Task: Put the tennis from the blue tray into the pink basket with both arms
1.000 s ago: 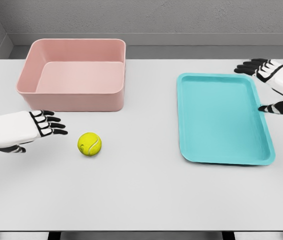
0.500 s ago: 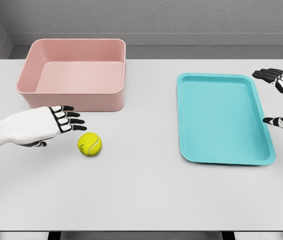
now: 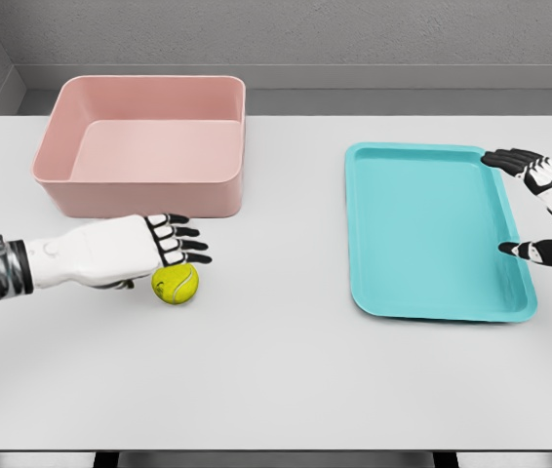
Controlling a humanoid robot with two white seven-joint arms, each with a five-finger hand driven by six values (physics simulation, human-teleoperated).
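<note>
- Head view: tennis ball (image 3: 176,284), round and fuzzy yellow-green with no long axis, lies on the white table (image 3: 276,380), near the pink basket (image 3: 144,141).
- Left hand (image 3: 139,250): fingers extended over the ball, holding nothing.
- Right hand (image 3: 549,210): spread wide at the right rim of the smooth, rounded-rectangle blue tray (image 3: 432,234).

A white table (image 3: 276,380) carries three things — a pink basket (image 3: 144,146) at back left and a blue tray (image 3: 432,234) at right. A tennis ball (image 3: 176,283) lies in front of the basket.
</note>
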